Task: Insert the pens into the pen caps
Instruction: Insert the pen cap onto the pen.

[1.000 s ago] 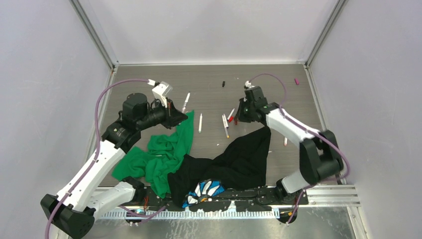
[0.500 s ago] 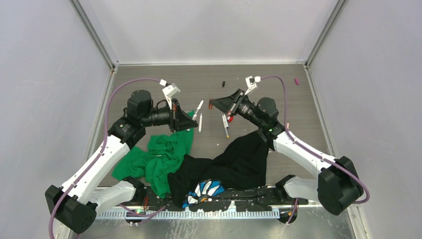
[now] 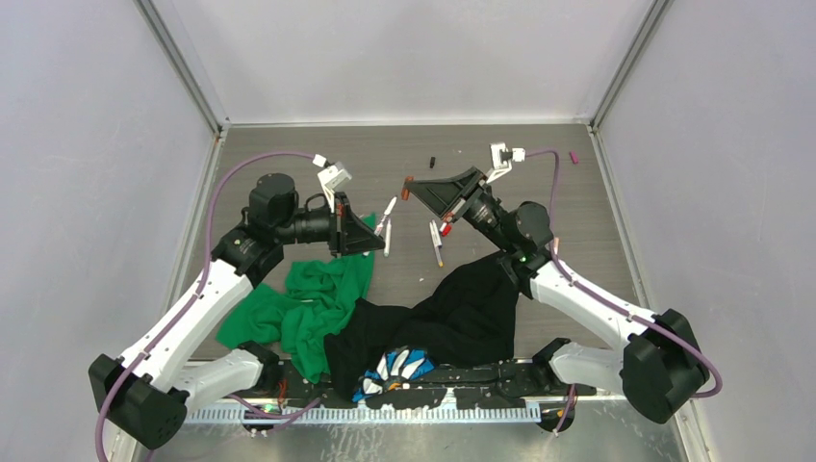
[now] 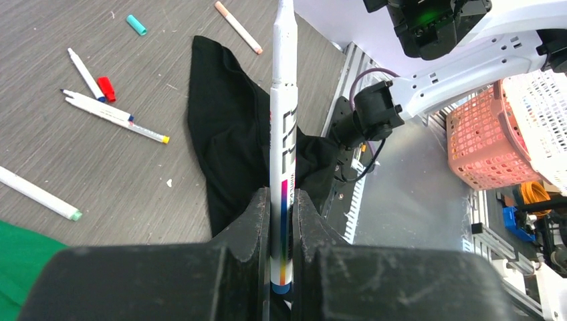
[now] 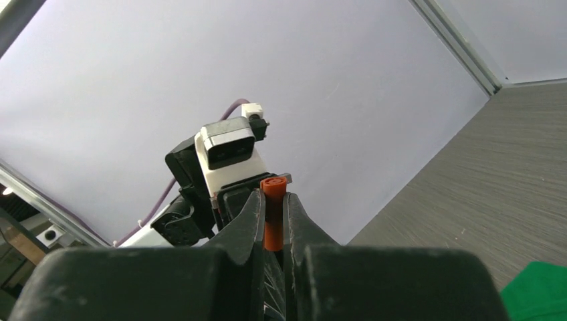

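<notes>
A white pen (image 4: 283,120) and an orange-red cap (image 5: 272,184) hung raised over the table (image 3: 404,144).
The left gripper (image 4: 281,200) was clamped on the pen, the right gripper (image 5: 272,196) pinched the cap near its tip; other pens (image 4: 114,115) lay loose below.

The held pen (image 4: 283,127) has a white barrel with a rainbow stripe near its rear end. My left pincer (image 4: 282,200) clamps it by that end, clear of the table (image 4: 100,167), tapered end pointing outward. The held cap (image 5: 272,214) is a short orange-red cylinder pinched in my right pincer (image 5: 272,204), one end protruding. Lying flat on the table:
- green-tipped pen (image 4: 37,194)
- peach-tipped pen (image 4: 237,27)
- red cap (image 4: 105,88)
- teal cap (image 4: 136,25)
- black cap (image 3: 433,161)
- magenta cap (image 3: 573,157)
</notes>
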